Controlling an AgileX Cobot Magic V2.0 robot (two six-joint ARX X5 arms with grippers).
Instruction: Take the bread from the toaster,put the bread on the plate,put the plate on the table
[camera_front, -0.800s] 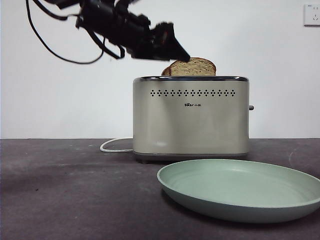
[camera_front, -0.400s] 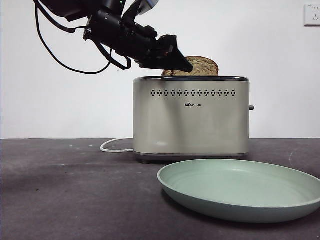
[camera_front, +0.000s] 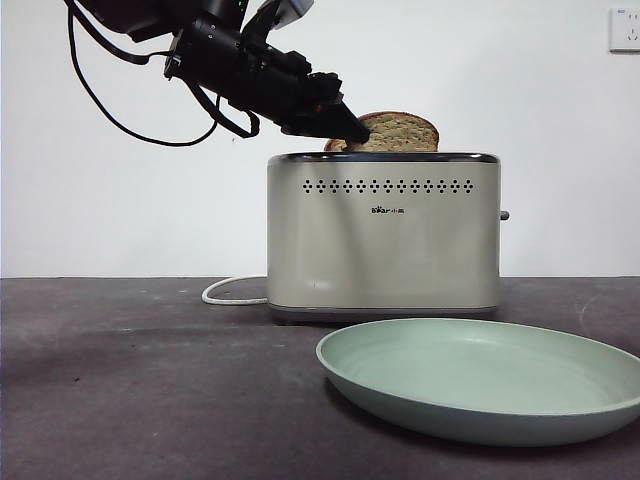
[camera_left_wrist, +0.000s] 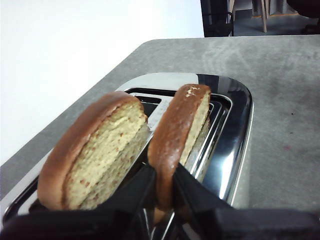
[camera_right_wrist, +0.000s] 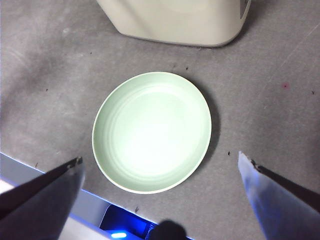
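Left gripper pinched on the bread, standing in the toaster slot beside the other slice (darker crust). Best to pull straight up, no twisting, then swing over to the plate. Right gripper spread wide, holding nothing, hanging above plate.

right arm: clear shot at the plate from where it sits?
Probably yes. The right tool hangs open above the plate, which lies bare on the table beside the toaster; nothing in between.
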